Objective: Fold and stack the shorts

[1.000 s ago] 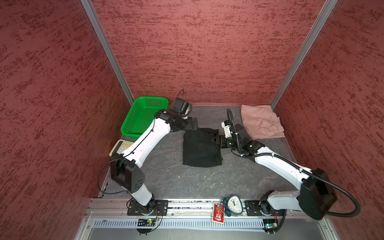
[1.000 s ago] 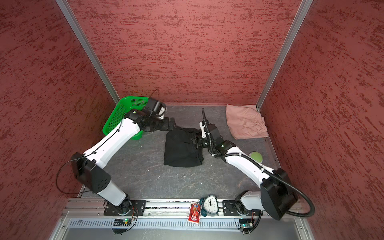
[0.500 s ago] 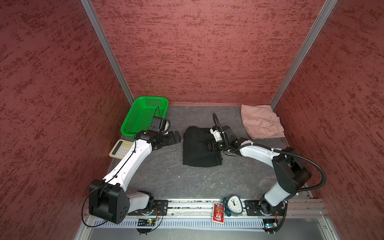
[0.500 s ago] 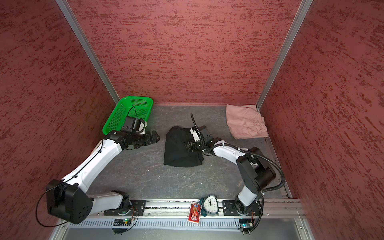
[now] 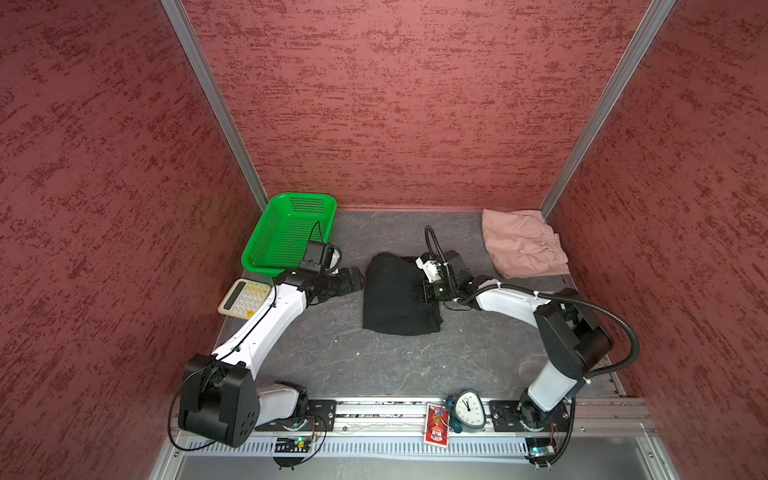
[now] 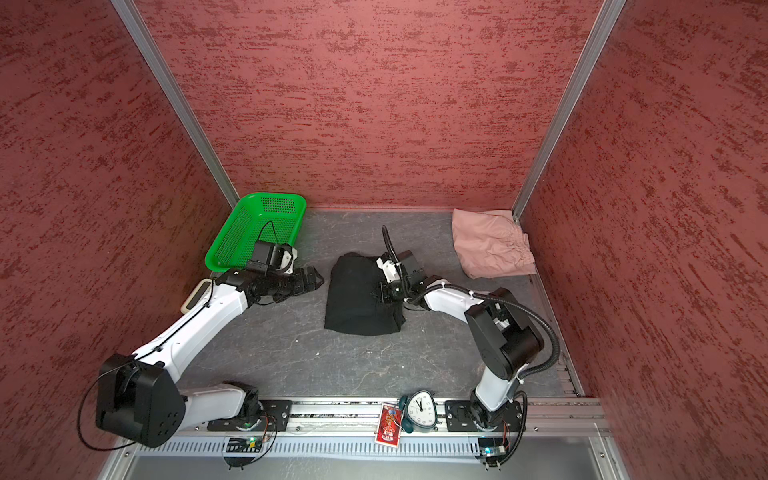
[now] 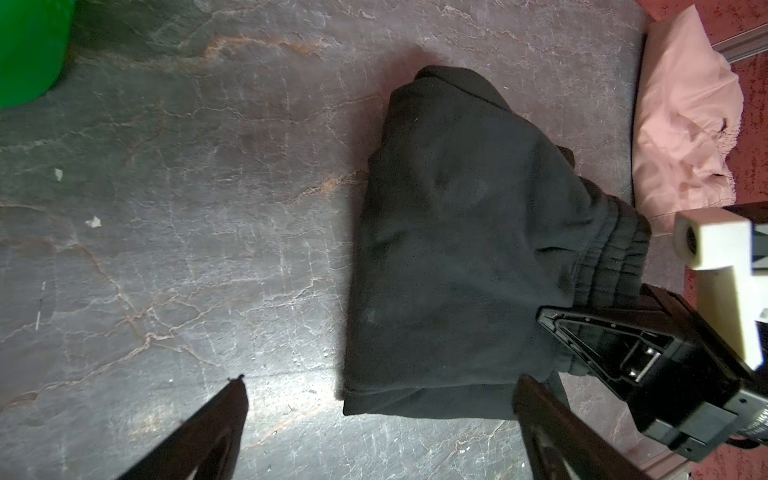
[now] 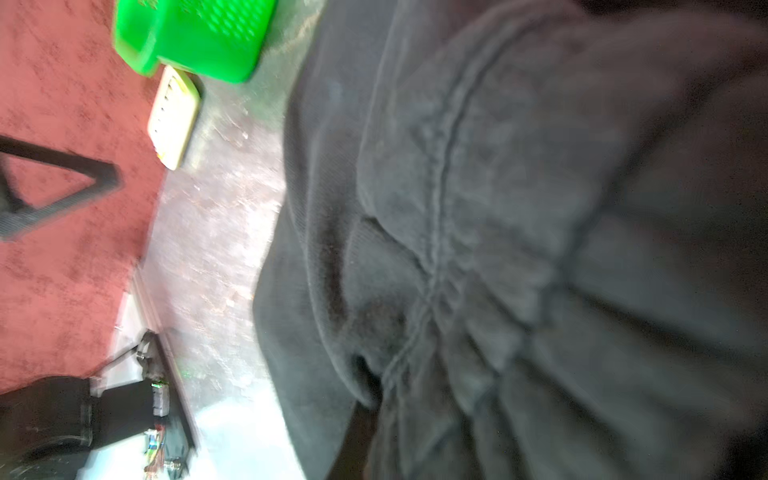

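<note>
Centre of frame: black shorts (image 5: 392, 303), folded. Upper right: pink shorts (image 5: 519, 245), well apart. right gripper (image 5: 417, 293) pinched on the black pair's right edge. left gripper (image 5: 356, 278) spread wide, just left of it.

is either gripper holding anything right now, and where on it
The right gripper is shut on the black shorts, pinching them at the gathered waistband. The left gripper is open and holds nothing.
</note>
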Robot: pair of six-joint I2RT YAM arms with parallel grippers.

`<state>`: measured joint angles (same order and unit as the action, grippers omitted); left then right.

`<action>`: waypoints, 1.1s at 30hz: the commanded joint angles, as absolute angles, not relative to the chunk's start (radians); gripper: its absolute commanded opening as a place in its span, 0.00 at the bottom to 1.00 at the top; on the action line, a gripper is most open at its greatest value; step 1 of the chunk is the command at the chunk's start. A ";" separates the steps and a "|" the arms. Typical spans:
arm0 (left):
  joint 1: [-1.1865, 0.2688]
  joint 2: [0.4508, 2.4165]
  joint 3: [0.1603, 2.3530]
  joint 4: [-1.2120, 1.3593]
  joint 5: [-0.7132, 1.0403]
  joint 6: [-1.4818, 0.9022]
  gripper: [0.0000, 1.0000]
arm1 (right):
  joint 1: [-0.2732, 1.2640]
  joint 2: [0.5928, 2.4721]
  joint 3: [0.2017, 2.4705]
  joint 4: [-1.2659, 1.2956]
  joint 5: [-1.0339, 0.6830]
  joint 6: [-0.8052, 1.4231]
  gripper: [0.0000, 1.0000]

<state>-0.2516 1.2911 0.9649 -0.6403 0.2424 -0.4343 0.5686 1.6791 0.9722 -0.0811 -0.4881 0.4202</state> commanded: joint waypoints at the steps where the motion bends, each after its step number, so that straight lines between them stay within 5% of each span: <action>1: -0.247 1.317 0.962 -0.580 0.271 -0.439 0.99 | 0.568 1.581 1.032 -0.124 -0.473 0.470 0.03; 13: -0.372 1.482 1.002 -0.472 0.301 -0.436 0.99 | 0.564 1.458 0.817 -0.146 -0.447 0.649 0.11; 15: -0.392 1.513 1.011 -0.471 0.294 -0.438 0.99 | 0.564 1.400 0.758 -0.141 -0.435 0.667 0.22; 19: -0.409 1.547 1.006 -0.454 0.303 -0.446 0.99 | 0.562 1.324 0.689 -0.263 -0.374 0.642 0.60; 21: -0.418 1.554 1.011 -0.463 0.288 -0.437 0.99 | 0.563 1.282 0.718 -0.371 -0.317 0.599 0.69; 26: -0.439 1.552 1.044 -0.489 0.267 -0.413 0.99 | 0.563 1.230 0.885 -0.503 -0.175 0.528 0.66; 33: -0.447 1.533 1.026 -0.448 0.305 -0.428 0.99 | 0.560 1.365 0.931 -0.195 -0.253 0.547 0.40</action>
